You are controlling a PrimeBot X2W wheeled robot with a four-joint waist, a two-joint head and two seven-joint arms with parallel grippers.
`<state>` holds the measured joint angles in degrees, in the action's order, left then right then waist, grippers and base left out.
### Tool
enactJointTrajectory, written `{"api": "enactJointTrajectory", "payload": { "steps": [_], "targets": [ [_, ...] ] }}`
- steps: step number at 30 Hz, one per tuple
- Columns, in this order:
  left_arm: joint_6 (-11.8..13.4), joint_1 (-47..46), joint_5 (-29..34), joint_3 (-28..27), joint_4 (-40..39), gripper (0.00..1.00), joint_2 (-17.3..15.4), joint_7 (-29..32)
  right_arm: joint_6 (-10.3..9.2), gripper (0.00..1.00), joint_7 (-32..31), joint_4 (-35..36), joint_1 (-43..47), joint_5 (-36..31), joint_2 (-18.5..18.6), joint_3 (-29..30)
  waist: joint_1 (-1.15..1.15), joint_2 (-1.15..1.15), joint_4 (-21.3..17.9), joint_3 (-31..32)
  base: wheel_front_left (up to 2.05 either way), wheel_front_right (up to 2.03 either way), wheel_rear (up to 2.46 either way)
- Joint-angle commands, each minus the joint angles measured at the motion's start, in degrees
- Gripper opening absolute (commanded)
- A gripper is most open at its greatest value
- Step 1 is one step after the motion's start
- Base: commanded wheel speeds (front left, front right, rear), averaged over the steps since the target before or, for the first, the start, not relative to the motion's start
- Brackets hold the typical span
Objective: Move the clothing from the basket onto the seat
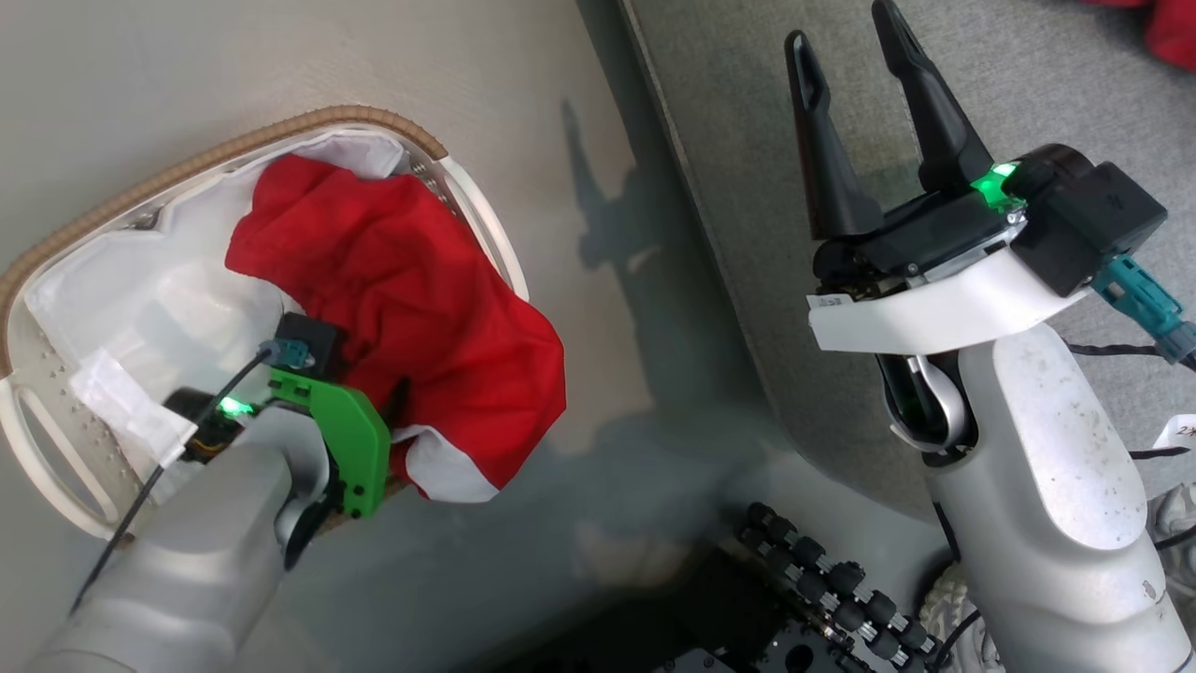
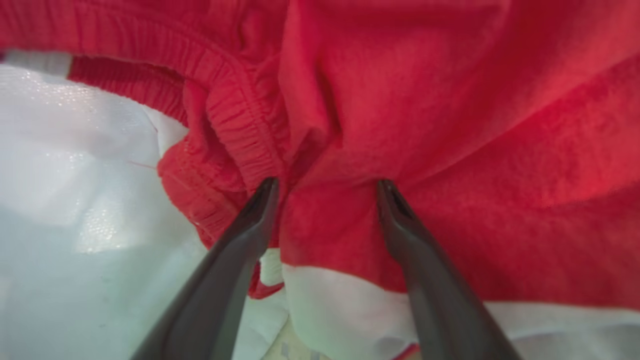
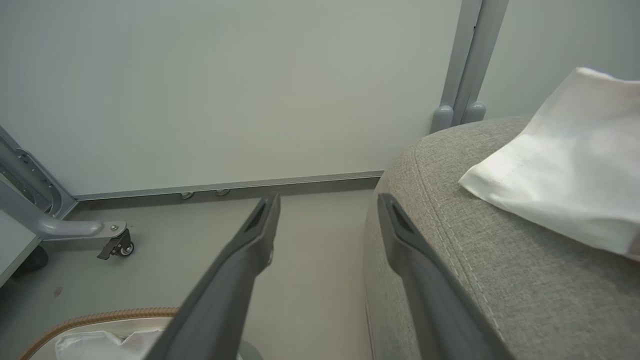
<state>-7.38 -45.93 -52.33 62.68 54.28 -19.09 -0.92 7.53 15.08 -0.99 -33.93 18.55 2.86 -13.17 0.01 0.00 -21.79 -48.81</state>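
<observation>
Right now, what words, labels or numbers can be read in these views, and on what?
"2": first mark on the white tag at the head view's right edge; the rest is cut off.
The small sticker on the right arm's wrist: too small to read.
No other text.

Left arm down, jaws wide; right arm forward, jaws wide.
</observation>
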Motion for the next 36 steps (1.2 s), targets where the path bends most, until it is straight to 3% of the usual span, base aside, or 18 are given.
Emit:
{"api": "enactJointTrajectory", "payload": {
  "steps": [1, 18, 19, 20, 28, 36],
  "targets": [
    [-0.2, -1.7, 1.1, 0.6, 0.9, 1.00, -0.2, -0.9, -0.08, 1.00, 0.1, 0.4, -0.9, 0.2, 0.1, 0.1, -0.01, 0.00, 0.0, -0.8, 0.00, 0.00, 0.00],
    [-0.2, -6.7, 0.5, 7.1, 7.1, 1.00, 3.7, -5.2, -0.08, 1.00, 0.1, 2.4, -1.5, -0.4, 0.1, 1.0, -0.01, 0.00, 1.8, -4.0, 0.00, 0.00, 0.00],
    [-0.2, -6.8, 0.2, 7.4, 6.9, 0.57, 3.7, -5.2, -0.08, 1.00, 0.1, 2.5, -1.6, -0.4, 0.1, 1.0, -0.01, 0.00, 1.8, -4.0, 0.00, 0.00, 0.00],
    [-0.2, -6.8, 0.0, 7.6, 6.8, 0.00, 3.7, -5.1, -0.08, 1.00, 0.1, 2.4, -1.6, -0.3, 0.1, 1.0, -0.01, 0.00, 1.8, -4.0, 0.00, 0.00, 0.00],
    [-0.1, -4.3, -3.1, 8.9, 6.0, 0.00, 2.7, -7.1, -0.08, 1.00, 0.1, 0.2, -1.4, 1.1, 0.2, 0.4, -0.01, 0.00, 1.1, -1.5, 0.00, 0.00, 0.00],
    [-0.1, 0.4, -7.2, 8.7, 6.0, 0.00, 4.7, -11.9, -0.08, 1.00, 0.1, -4.0, 1.1, -1.2, 0.2, 1.4, -0.01, 0.00, 2.9, 6.9, 0.00, 0.00, 0.00]
  ]
}}
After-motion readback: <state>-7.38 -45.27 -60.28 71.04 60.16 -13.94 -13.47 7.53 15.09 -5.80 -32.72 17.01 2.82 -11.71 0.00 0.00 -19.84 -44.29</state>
